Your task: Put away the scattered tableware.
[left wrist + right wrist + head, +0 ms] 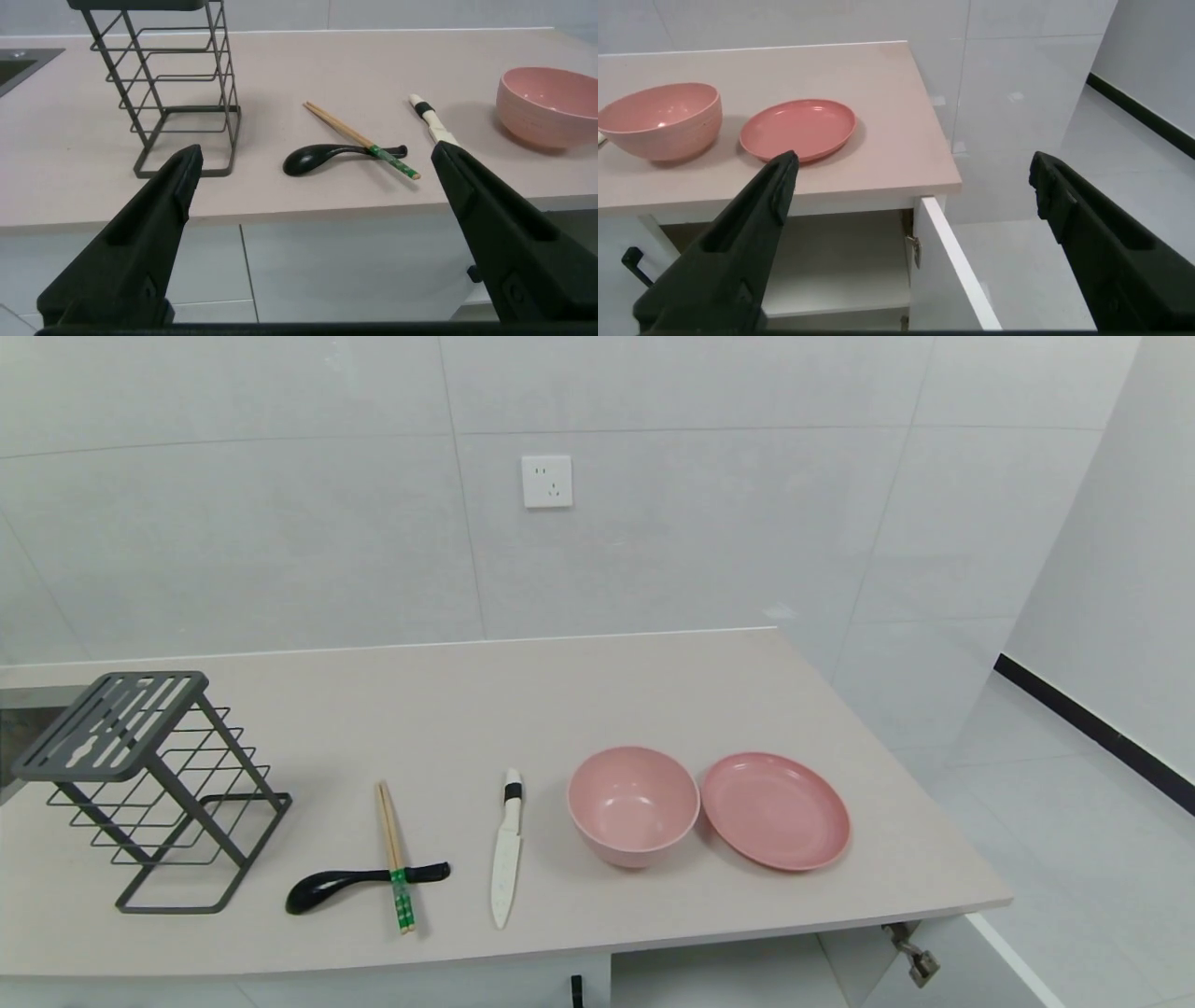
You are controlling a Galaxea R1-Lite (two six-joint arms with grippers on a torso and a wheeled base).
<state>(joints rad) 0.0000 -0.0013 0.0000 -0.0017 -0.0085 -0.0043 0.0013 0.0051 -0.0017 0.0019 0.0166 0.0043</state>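
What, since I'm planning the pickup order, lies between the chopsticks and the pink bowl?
In the head view, a white knife lies on the counter between the chopsticks and the bowl, touching neither.

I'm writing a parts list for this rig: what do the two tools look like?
The left tool has two matte black fingers, angular and flat-faced, broad at the base and narrowing toward the tips. The right tool looks the same in colour and shape.
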